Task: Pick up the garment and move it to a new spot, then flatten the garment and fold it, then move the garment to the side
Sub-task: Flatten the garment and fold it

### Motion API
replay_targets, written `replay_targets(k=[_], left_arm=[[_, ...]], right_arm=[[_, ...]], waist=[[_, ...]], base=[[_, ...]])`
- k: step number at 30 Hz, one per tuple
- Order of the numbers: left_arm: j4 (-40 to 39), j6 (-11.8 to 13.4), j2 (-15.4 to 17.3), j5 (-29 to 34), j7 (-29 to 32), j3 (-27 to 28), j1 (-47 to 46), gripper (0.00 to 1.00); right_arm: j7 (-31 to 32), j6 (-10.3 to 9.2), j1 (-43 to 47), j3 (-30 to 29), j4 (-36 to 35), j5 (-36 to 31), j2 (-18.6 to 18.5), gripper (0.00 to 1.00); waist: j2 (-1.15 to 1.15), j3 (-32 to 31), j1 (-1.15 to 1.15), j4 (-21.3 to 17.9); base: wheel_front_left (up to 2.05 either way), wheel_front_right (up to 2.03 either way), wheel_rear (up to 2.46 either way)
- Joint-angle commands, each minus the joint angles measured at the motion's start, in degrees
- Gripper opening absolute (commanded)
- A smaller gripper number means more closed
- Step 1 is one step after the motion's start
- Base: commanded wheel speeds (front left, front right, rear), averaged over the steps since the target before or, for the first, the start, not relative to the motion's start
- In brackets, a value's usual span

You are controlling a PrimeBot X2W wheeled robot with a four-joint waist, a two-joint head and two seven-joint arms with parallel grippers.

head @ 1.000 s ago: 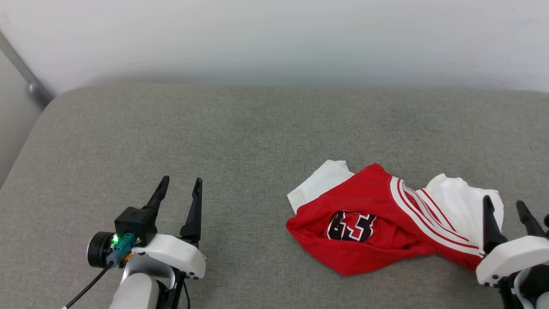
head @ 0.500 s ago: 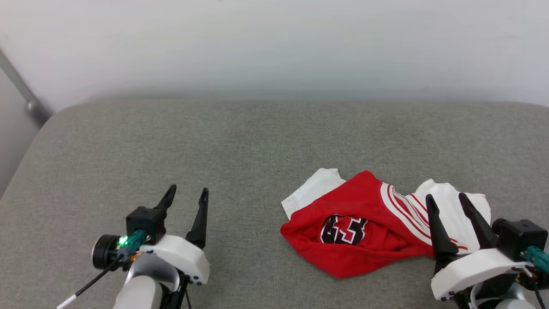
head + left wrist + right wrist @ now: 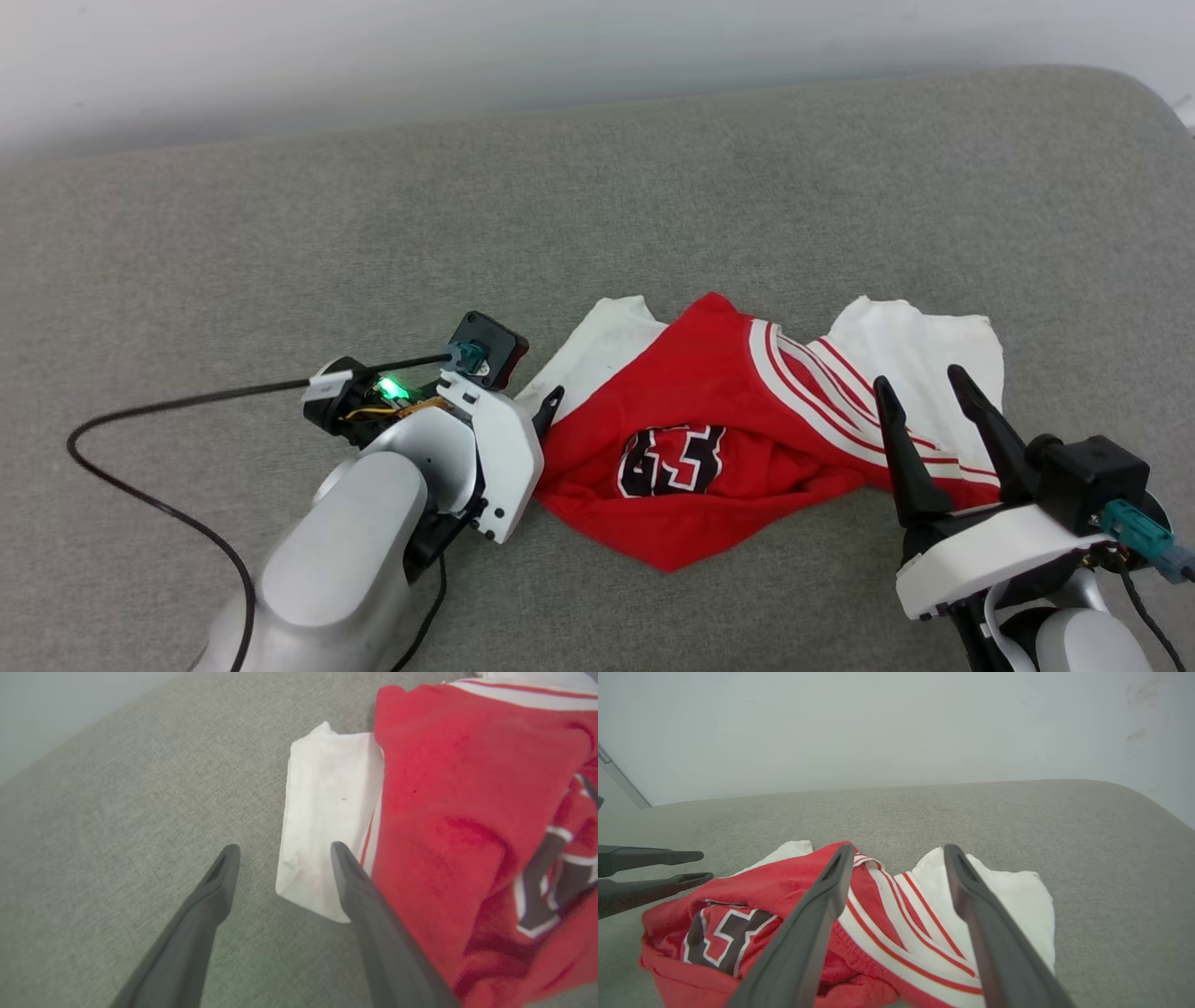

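Note:
The garment (image 3: 709, 392) lies crumpled on the grey cushion, red with white sleeves, striped trim and a black number print. My left gripper (image 3: 543, 411) has come to its left white sleeve. In the left wrist view the left gripper (image 3: 283, 851) is open, its fingers astride the near edge of the sleeve (image 3: 327, 798), the red body (image 3: 444, 788) to the right. My right gripper (image 3: 920, 381) is open by the garment's right side. In the right wrist view the right gripper (image 3: 899, 849) hovers over the striped trim (image 3: 896, 905) and the right white sleeve (image 3: 1008, 896).
The grey cushion (image 3: 280, 233) stretches wide to the left and behind the garment, with a rounded corner (image 3: 1148, 103) at the far right. A white wall (image 3: 878, 728) stands behind. A black cable (image 3: 140, 467) loops on the cushion beside the left arm.
The head view has shifted. My left arm has swung right to the garment's left sleeve. My right gripper has moved in over the garment's right side. Both stay open.

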Motion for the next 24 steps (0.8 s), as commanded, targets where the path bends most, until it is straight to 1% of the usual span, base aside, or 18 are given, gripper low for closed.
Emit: replay_targets(k=[1,6,10,11,12,13,14,16,18,21,24], left_arm=[[0.4,0.1,1.6,-1.8,2.1,-2.2,-1.7,1.00],[0.9,0.0,5.8,-7.7,9.8,-10.8,-5.2,1.00],[1.4,0.0,8.2,-12.6,16.7,-16.4,-6.2,1.00],[1.7,0.0,8.5,-14.0,18.5,-17.5,-6.1,0.64],[1.8,-0.1,9.0,-15.2,20.2,-18.5,-6.1,0.41],[1.8,-0.1,9.4,-16.0,21.2,-19.3,-6.4,0.08],[1.8,-0.1,9.8,-16.6,21.2,-19.6,-6.8,0.00],[1.8,0.0,10.1,-17.1,21.0,-19.7,-7.1,0.00],[1.8,0.1,10.6,-17.0,19.0,-19.2,-8.0,0.00],[1.3,1.2,10.9,-15.3,14.2,-18.1,-9.1,0.00],[-0.1,3.2,10.9,-13.3,7.8,-17.1,-9.6,0.00]], right_arm=[[-0.5,-0.02,-0.9,0.0,0.3,0.6,0.1,1.00],[-1.3,-0.02,-1.8,0.1,1.4,1.4,0.1,1.00],[-1.9,-0.02,-2.1,0.4,2.4,2.1,0.1,1.00],[-2.0,-0.02,-2.2,0.6,2.6,2.3,0.1,1.00],[-2.1,-0.02,-2.3,0.7,2.8,2.6,0.1,1.00],[-2.3,-0.02,-2.4,0.7,2.9,2.5,0.1,1.00],[-2.3,-0.02,-2.5,0.8,3.1,2.4,0.1,1.00],[-2.5,-0.02,-2.6,0.9,3.3,2.5,0.1,1.00],[-2.5,-0.02,-2.4,0.4,3.5,2.3,0.1,1.00],[-2.3,-0.02,-2.0,-0.5,3.7,1.8,0.1,1.00],[-1.9,-0.02,-1.7,-1.2,3.5,1.4,0.1,1.00]], waist=[[0.00,2.0,0.00,-1.9],[0.00,3.6,0.00,-3.3],[0.00,4.1,0.00,-4.1],[0.00,4.2,0.00,-4.3],[0.00,4.2,0.00,-4.5],[0.00,4.2,0.00,-4.7],[0.00,4.2,0.00,-4.9],[0.00,4.0,0.00,-5.0],[0.00,3.7,0.00,-4.9],[0.00,2.8,0.00,-4.2],[0.00,1.4,0.00,-2.6]], base=[[0.00,0.00,0.00],[0.00,0.00,0.00],[0.00,0.00,0.00],[0.00,0.00,0.00],[0.00,0.00,0.00],[0.00,0.00,0.00],[0.00,0.00,0.00],[0.00,0.00,0.00],[0.00,0.00,0.00],[0.00,0.00,0.00],[0.00,0.00,0.00]])
